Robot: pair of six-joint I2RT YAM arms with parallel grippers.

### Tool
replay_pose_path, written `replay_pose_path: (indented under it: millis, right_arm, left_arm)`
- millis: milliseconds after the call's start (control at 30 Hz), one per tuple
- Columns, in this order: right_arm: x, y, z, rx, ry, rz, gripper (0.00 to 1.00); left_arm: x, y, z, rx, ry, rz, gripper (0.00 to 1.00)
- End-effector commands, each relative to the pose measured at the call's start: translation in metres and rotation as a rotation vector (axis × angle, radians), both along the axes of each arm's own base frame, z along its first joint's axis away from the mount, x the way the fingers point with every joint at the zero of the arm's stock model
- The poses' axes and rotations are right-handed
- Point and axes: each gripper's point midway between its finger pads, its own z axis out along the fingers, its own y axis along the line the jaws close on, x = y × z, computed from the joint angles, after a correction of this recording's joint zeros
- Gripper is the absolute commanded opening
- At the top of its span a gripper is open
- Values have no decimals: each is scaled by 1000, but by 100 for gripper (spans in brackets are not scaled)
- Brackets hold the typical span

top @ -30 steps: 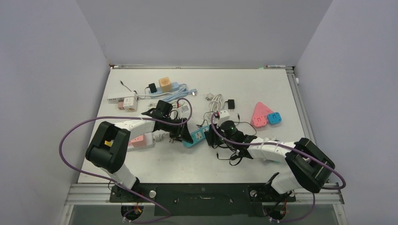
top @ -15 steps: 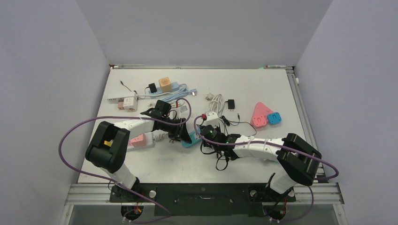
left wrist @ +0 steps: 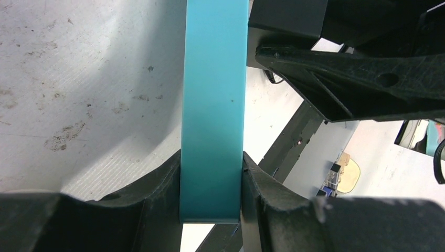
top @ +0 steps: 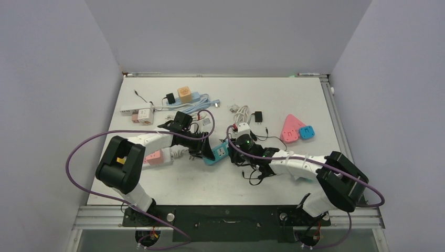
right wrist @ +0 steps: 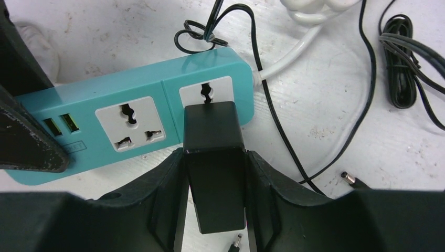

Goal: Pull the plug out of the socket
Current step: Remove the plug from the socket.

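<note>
Around the middle of the tabletop: the teal power strip (top: 216, 153), with the black plug adapter (right wrist: 212, 126) at its right-hand outlet (I can't see the prongs, so I judge it seated, not yet freed).
Left gripper (left wrist: 211, 168): clamped across the strip's narrow body.
Right gripper (right wrist: 214, 160): closed on the adapter, one finger on each flat side.
Step in hand: the pull itself. I'd draw the adapter straight out along the prongs with no twisting, while my left side pins the strip; otherwise the strip will likely ride along.
Watch: the thin black cable loop (right wrist: 202, 31) at the strip's far edge and the white cord (right wrist: 286, 58) leaving its end could drag.
Containers: no bin or box that I can make out. The nearest thing is the strip's own openings: the left outlet (right wrist: 128, 126) and the USB ports (right wrist: 62, 125) are empty, and the right outlet is taken by the adapter.
</note>
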Motion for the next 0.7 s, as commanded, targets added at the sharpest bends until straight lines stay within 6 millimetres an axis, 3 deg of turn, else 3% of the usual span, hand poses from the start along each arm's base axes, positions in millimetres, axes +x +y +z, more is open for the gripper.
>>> replay_pose_path:
  millis: [0, 667]
  right_arm:
    - [-6, 22, 19, 158, 5, 160, 5]
    - [-8, 3, 8, 266, 99, 318, 5]
  left_arm:
    - [6, 1, 2, 68, -22, 24, 0]
    - [-1, -2, 7, 68, -53, -25, 0]
